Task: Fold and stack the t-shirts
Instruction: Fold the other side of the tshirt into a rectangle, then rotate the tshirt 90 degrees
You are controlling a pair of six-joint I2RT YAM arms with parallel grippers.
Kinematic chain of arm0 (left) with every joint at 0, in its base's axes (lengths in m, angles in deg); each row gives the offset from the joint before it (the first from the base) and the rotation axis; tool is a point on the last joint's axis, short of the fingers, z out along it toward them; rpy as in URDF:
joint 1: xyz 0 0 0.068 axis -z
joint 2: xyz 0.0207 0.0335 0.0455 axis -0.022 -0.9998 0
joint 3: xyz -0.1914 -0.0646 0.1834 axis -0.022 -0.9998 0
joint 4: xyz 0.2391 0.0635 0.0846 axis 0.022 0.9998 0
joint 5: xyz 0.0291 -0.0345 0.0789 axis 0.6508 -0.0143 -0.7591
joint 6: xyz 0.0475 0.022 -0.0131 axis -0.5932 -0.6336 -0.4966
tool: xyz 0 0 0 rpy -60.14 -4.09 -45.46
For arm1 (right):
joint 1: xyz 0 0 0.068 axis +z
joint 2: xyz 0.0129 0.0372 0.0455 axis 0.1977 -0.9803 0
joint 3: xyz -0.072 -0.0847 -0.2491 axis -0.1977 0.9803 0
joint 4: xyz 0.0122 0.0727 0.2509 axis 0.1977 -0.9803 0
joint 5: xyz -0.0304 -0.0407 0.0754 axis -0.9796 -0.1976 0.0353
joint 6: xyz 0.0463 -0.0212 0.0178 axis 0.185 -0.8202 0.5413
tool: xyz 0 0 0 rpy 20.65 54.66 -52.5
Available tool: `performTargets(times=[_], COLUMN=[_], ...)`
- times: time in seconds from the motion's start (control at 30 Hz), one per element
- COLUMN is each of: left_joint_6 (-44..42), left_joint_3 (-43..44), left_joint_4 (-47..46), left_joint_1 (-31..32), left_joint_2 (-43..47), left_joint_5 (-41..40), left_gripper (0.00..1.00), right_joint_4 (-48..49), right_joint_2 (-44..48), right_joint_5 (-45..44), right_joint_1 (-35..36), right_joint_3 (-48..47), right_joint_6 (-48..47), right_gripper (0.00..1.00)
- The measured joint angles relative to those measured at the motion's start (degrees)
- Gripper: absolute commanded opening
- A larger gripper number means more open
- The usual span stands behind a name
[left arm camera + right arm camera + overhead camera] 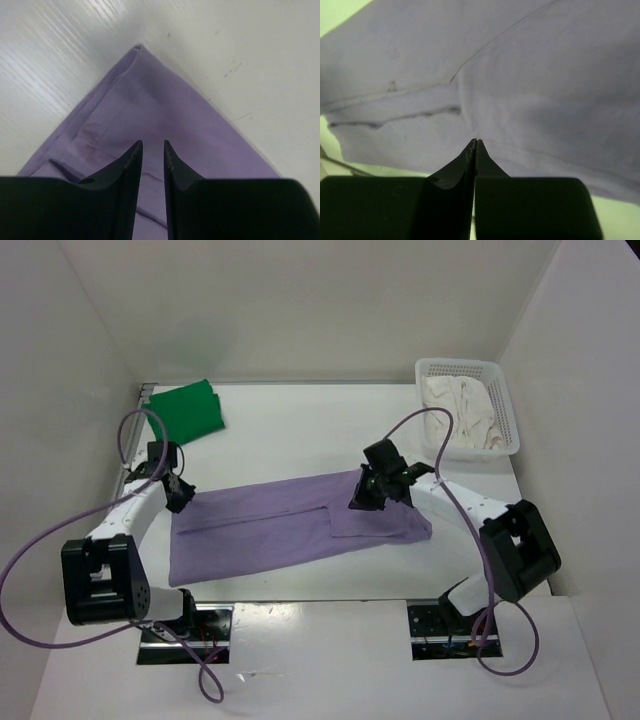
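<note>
– Purple t-shirt (300,525), seen from overhead?
– Spread across the middle of the table (300,440), between both arms. Green t-shirt (187,410) folded at the far left, cream t-shirt (460,410) heaped in the basket (509,410) at the far right.
– Left wrist camera?
– Left gripper (151,145) over a purple corner, fingers a slit apart, holding nothing.
– Right wrist?
– Right gripper (475,142) above purple cloth, fingers pressed together. Any pinched fabric cannot be made out.

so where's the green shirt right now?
Top view: the green shirt lies folded at the table's far-left corner, beyond the left gripper and apart from the purple shirt.
</note>
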Motion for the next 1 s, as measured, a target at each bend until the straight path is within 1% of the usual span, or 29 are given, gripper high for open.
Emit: performTargets(times=[0.13,0.23,0.33,0.43,0.53,0.63,0.7,0.8,0.83,0.9,1.0], left_joint_6=[-0.02,-0.09,-0.81,-1.73,-2.84,-4.26,-4.87,-6.32,-7.26,-8.44,-10.25], left_joint_3=[-2.97,-5.95,-7.17,-7.15,-6.93,-3.78,-1.38,1.42,2.14,3.3,4.11], left_joint_4=[-3.89,-5.95,-6.32,-6.91,-6.64,-5.49,-6.03,-6.58,-6.62,-6.29,-5.81], left_joint_1=[-1.7,-5.68,-8.5,-9.99,-10.47,-10.38,-9.42,-6.1,-4.76,-2.27,1.2], left_joint_2=[-3.85,-4.7,-4.96,-4.9,-3.56,-1.55,-0.52,0.52,0.79,1.22,2.56], left_joint_5=[4.48,7.76,8.61,9.84,11.02,12.55,13.55,14.8,15.21,15.8,16.94], left_gripper=[0.32,0.35,0.36,0.36,0.36,0.35,0.31,0.31,0.31,0.31,0.31], right_joint_4=[2.4,5.22,6.88,8.26,8.7,9.05,9.62,9.53,9.01,8.22,5.11], right_joint_2=[-3.26,-6.1,-11.04,-15.5,-17.29,-20.87,-23.63,-29.94,-33.05,-40.04,-52.76], right_joint_5=[-0.72,-2.05,-3.76,-5.4,-6.54,-6.86,-6.69,-5.27,-4.52,-3.52,-2.86], right_joint_1=[-2.86,-4.24,-4.85,-4.83,-4.85,-5.11,-5.16,-5.22,-5.2,-5.18,-4.72], right_joint_3=[-0.13,-0.22,-1.64,-2.97,-4.81,-8.72,-12.04,-20.17,-24.39,-34.84,-55.76], right_joint_6=[1.9,3.74,5.22,6.34,7.37,7.98,8.2,8.41,8.5,8.33,7.15], right_gripper=[0.0,0.0,0.0,0.0,0.0,0.0,0.0,0.0,0.0,0.0,0.0])
